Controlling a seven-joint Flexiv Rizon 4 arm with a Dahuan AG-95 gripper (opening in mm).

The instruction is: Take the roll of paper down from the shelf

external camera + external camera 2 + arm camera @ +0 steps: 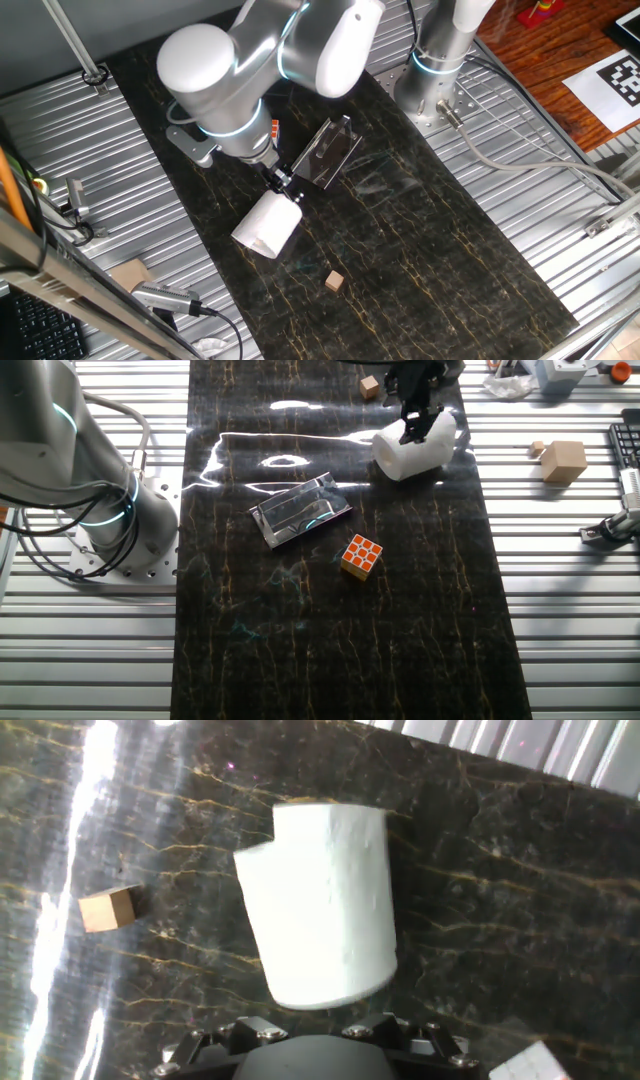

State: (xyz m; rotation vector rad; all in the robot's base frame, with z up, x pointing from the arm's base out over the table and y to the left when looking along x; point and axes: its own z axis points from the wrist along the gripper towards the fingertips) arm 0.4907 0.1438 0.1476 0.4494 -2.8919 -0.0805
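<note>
On the dark marbled table (300, 660), reading left to right in the other fixed view, the shelf (299, 509) of shiny metal plates stands bare, a small orange-and-white puzzle cube (361, 556) just beside it. Further right the roll of paper (413, 448) is well apart from the shelf, on the tabletop. The gripper (414, 422) is open above the roll, not holding it; its fingers show at the bottom edge of the hand view, along with the roll (325, 905) and a tiny tan wooden block (108, 908). Judging by this, the lift off the shelf is done and only the gripper's withdrawal remains. Done well, that means moving the open gripper gently away from the roll, so the soft cylinder neither rolls nor drags toward the block.
</note>
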